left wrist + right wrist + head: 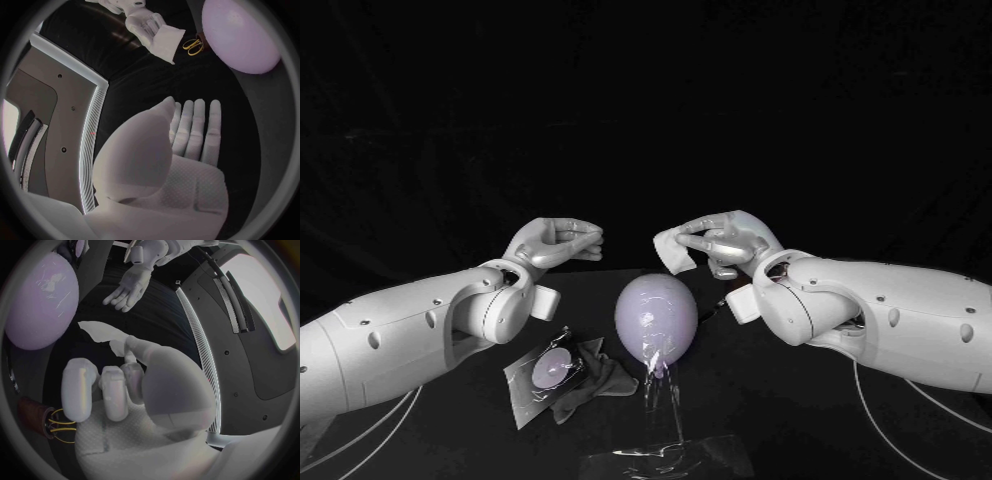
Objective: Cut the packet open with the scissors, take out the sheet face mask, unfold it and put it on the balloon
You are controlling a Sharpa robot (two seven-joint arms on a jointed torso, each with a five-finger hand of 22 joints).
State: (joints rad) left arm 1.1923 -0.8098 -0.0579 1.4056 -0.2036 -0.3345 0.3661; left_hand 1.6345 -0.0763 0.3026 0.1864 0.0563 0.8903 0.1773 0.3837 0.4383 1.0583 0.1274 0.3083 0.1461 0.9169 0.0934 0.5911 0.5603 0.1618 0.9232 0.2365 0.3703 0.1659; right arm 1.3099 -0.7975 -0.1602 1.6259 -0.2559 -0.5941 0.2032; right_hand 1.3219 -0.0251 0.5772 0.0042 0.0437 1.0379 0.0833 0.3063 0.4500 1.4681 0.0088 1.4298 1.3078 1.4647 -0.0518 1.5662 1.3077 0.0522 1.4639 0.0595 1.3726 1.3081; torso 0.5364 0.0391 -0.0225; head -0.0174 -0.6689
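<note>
Balloon [656, 318], glossy oval, white sheet mask [678, 258] pinched in right robot hand [721, 242]

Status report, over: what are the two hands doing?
Left hand open, empty. Right hand holding sheet mask, not yet on balloon. Packet lying beside balloon, out of the way.
</note>
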